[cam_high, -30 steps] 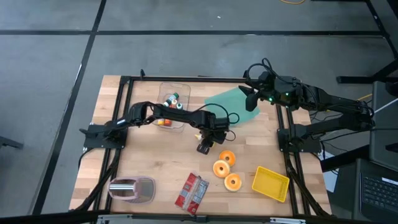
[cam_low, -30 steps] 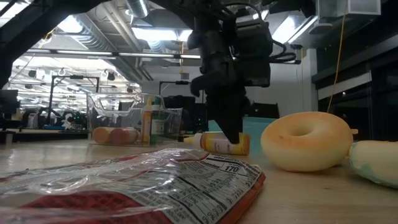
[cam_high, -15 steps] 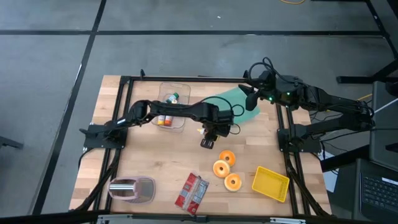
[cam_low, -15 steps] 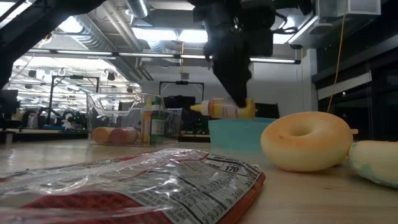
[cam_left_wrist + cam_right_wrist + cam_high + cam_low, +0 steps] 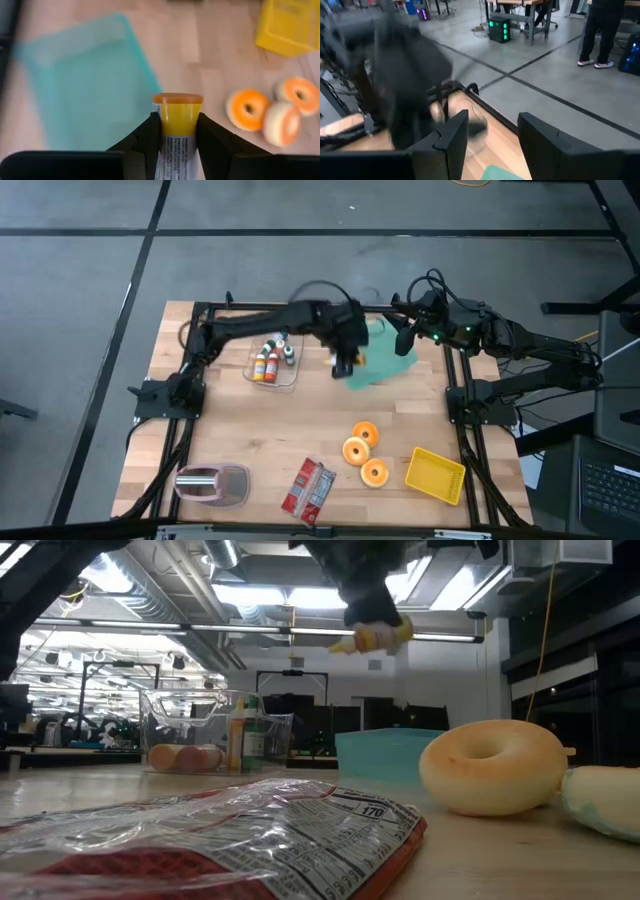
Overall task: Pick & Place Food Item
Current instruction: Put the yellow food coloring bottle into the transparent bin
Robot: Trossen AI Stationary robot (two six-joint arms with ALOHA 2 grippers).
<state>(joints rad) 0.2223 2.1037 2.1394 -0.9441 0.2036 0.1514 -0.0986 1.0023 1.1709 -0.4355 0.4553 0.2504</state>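
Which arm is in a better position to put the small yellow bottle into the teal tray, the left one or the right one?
The left. The left gripper is shut on the yellow bottle and hangs over the teal tray. The right gripper is open, empty, waiting at the tray's far edge.

Left pincer [image 5: 344, 361] holds the bottle [image 5: 177, 131] above the tray's [image 5: 385, 352] left edge.

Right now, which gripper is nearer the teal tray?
Left. The left gripper, holding the yellow bottle, hangs over the teal tray. The right gripper waits raised at the tray's far right edge.
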